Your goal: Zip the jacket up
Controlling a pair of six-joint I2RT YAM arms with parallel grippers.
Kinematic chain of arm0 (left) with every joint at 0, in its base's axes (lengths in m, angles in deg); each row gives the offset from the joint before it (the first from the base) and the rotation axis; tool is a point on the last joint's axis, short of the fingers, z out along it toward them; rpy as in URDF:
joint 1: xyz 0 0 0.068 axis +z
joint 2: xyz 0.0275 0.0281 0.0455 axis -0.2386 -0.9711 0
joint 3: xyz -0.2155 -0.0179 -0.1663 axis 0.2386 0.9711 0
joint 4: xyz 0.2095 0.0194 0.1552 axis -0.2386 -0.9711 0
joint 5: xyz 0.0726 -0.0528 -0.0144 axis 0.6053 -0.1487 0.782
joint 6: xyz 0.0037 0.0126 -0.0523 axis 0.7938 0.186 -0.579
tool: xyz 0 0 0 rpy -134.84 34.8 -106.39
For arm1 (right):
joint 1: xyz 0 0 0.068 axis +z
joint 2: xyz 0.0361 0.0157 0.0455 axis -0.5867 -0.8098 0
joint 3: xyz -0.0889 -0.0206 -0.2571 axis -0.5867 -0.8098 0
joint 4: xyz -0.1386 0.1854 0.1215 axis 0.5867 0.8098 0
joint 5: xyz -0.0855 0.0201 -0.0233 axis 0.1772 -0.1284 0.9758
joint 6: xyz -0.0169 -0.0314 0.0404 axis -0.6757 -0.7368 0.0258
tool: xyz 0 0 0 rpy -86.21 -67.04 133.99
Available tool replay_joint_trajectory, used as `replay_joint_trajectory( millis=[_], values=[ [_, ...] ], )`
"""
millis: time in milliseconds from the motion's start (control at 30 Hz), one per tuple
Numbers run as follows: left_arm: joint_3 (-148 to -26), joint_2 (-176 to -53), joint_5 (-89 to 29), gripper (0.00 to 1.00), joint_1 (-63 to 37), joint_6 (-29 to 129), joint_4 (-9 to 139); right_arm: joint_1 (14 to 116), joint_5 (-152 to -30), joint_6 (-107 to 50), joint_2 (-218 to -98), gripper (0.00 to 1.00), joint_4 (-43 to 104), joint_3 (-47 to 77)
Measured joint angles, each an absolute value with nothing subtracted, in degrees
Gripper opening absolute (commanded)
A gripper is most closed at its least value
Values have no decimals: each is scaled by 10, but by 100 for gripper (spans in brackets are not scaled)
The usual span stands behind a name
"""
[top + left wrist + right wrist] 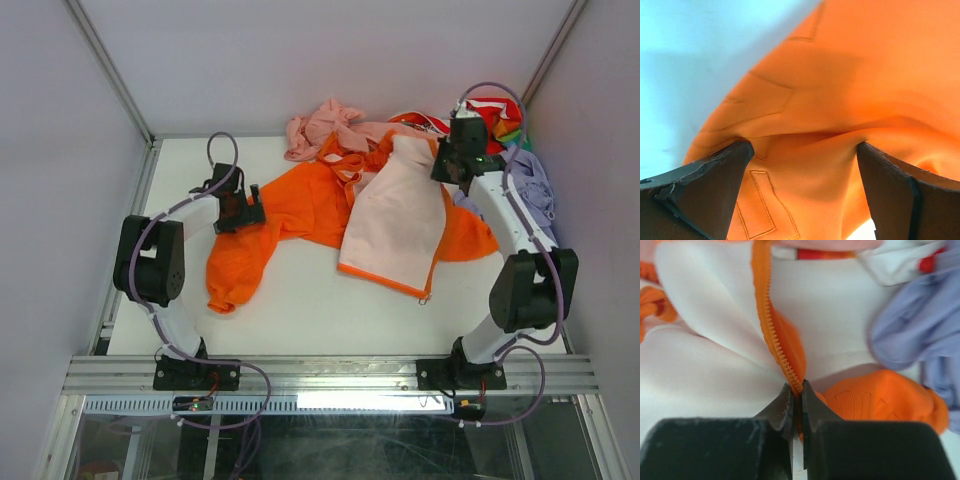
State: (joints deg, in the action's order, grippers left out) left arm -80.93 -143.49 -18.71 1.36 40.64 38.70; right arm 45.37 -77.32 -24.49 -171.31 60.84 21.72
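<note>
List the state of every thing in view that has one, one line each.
Bright orange fabric jacket: unzipped, front flap folded back, pale lining up.
Orange zipper edge: open, teeth unjoined, pinched toward its far end.
Left tool: open, over the jacket's orange cloth.
Right tool: shut on the zipper edge.
Pale pink garment: crumpled behind the jacket.
Lilac garment: bunched beside the right arm.

Nothing legible shows in any view — no words, brands, numbers or signs.
</note>
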Motion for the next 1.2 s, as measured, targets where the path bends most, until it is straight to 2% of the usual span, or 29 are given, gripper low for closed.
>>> replay_joint_trajectory(
  millis=[133, 267, 467, 633, 833, 933, 1000, 1033, 1100, 1167, 1200],
  values=[
    [-808, -1428, -185, 94, 54, 412, 376, 426, -754, -256, -1665, 0, 628, 216],
    [-812, -1410, -185, 95, 55, 412, 352, 437, -803, -266, -1639, 0, 628, 194],
    [-862, -1363, -188, 93, -33, 400, 332, 448, -869, -269, -1635, 0, 627, 161],
    [-916, -1355, -239, 93, -138, 382, 385, 450, -899, -267, -1622, 0, 621, 134],
    [-954, -1396, -323, 89, -158, 373, 452, 454, -919, -265, -1620, 0, 613, 128],
    [-972, -1439, -349, 78, -158, 371, 482, 456, -928, -262, -1620, 0, 610, 127],
    [-983, -1471, -365, 65, -159, 370, 492, 458, -932, -259, -1620, 0, 607, 127],
    [-989, -1487, -373, 55, -159, 369, 494, 459, -932, -259, -1620, 0, 606, 127],
    [-994, -1513, -385, 25, -159, 367, 500, 461, -932, -259, -1620, 0, 606, 127],
    [-995, -1532, -394, 2, -159, 371, 499, 462, -931, -259, -1620, 0, 605, 127],
    [-995, -1535, -396, 0, -159, 375, 494, 462, -929, -259, -1620, 0, 606, 127]
  ],
)
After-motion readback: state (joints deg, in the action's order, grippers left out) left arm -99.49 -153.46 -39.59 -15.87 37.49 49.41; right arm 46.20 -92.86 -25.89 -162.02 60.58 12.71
